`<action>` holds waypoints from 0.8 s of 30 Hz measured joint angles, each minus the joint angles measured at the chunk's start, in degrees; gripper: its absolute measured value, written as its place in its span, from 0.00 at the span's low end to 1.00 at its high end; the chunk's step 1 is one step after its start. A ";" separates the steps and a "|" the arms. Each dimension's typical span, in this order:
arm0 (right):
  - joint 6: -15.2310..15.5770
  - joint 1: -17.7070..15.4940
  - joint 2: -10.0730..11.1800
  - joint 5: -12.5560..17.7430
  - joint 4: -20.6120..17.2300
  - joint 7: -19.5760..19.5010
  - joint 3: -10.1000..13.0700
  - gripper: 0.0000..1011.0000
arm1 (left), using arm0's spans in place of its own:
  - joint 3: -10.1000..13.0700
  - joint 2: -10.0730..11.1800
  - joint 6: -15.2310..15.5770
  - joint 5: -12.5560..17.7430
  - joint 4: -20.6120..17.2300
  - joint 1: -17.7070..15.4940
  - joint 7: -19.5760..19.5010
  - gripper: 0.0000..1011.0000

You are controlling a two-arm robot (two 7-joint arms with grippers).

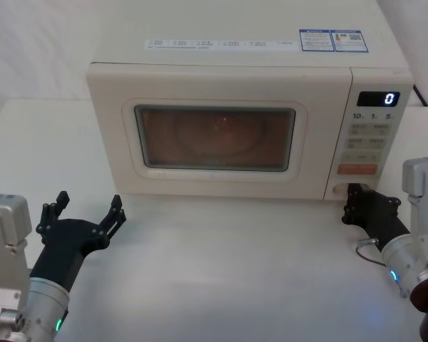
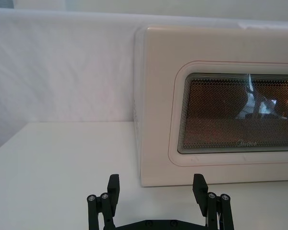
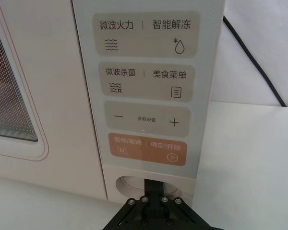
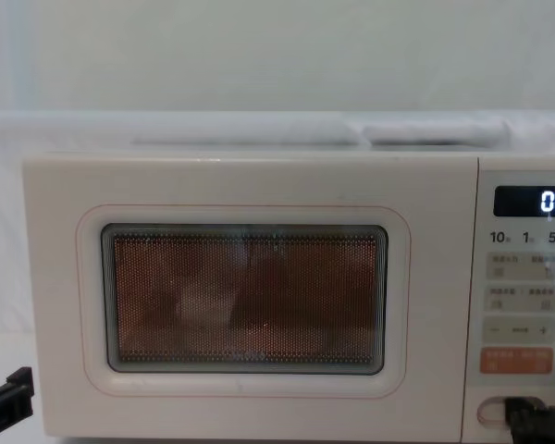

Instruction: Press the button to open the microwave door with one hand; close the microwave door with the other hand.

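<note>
The cream microwave door (image 1: 214,82) with its dark window is shut flush against the body, also seen in the chest view (image 4: 250,185) and the left wrist view (image 2: 158,96). The button (image 3: 129,184) sits at the foot of the control panel, below the orange key, and shows too from the head (image 1: 339,190) and the chest (image 4: 490,410). My right gripper (image 3: 156,184) is shut, its tip against the button's right half (image 1: 355,192). My left gripper (image 1: 89,208) hovers open over the table, in front of the door's left corner (image 2: 156,186).
The panel carries an orange key (image 1: 357,169), pale keys and a display (image 1: 377,98) reading 0. A black cable (image 3: 252,57) runs behind the microwave's right side. White tabletop (image 1: 221,271) lies between the two arms.
</note>
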 joint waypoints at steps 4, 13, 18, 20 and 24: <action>-0.05 0.00 -0.01 0.11 0.07 0.01 0.09 0.00 | 0.00 0.00 0.00 0.00 0.00 0.00 0.00 0.99; -0.25 0.27 -0.16 0.49 0.49 0.05 0.27 0.00 | 0.00 0.00 0.00 0.00 0.00 0.00 0.00 0.99; -0.36 0.57 -0.36 0.92 0.77 0.09 0.41 0.00 | 0.00 0.00 0.00 0.00 0.00 0.00 0.00 0.99; -0.38 0.65 -0.38 0.99 0.85 0.13 0.42 0.00 | 0.00 0.00 0.00 0.00 0.00 0.00 0.00 0.99; -0.42 0.76 -0.42 1.14 1.01 0.20 0.39 0.00 | 0.00 0.00 0.00 0.00 0.00 0.00 0.00 0.99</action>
